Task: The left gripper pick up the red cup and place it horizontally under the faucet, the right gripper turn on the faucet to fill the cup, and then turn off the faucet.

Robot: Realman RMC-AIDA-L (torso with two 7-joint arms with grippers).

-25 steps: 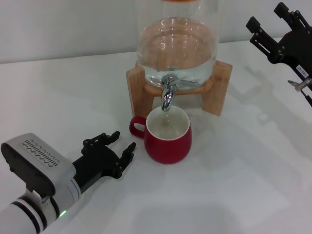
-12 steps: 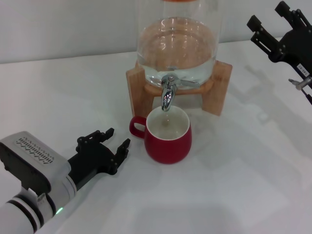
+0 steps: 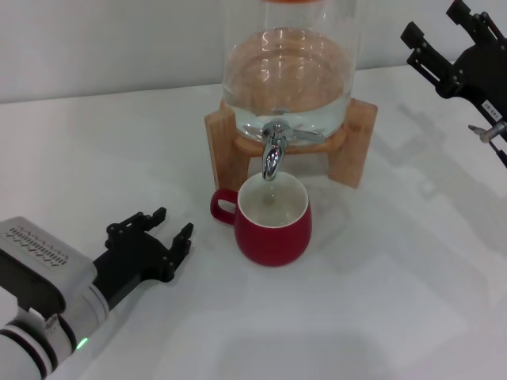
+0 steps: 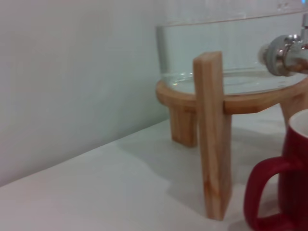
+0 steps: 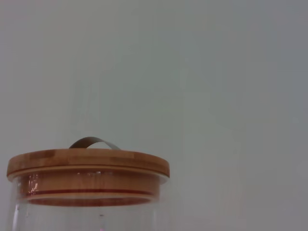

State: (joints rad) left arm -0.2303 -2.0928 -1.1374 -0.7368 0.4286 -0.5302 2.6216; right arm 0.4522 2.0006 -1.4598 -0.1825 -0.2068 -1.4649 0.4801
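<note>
The red cup (image 3: pixel 273 219) stands upright on the white table, its white inside directly below the chrome faucet (image 3: pixel 272 153) of the glass dispenser (image 3: pixel 287 71). Its loop handle points toward my left gripper (image 3: pixel 170 223), which lies open on the table a short way to the cup's left, holding nothing. My right gripper (image 3: pixel 444 38) hangs open at the upper right, well clear of the faucet. In the left wrist view the cup (image 4: pixel 284 187) shows at one edge beside a wooden leg (image 4: pixel 214 134), with the faucet (image 4: pixel 285 52) above it.
The dispenser holds water and rests on a wooden stand (image 3: pixel 352 142) at the back middle of the table. The right wrist view shows only the dispenser's wooden lid (image 5: pixel 88 162) with a metal handle against a plain wall.
My left gripper has drawn back from the cup, sliding left, its fingers still open. The cup, faucet and right gripper have stayed put.
</note>
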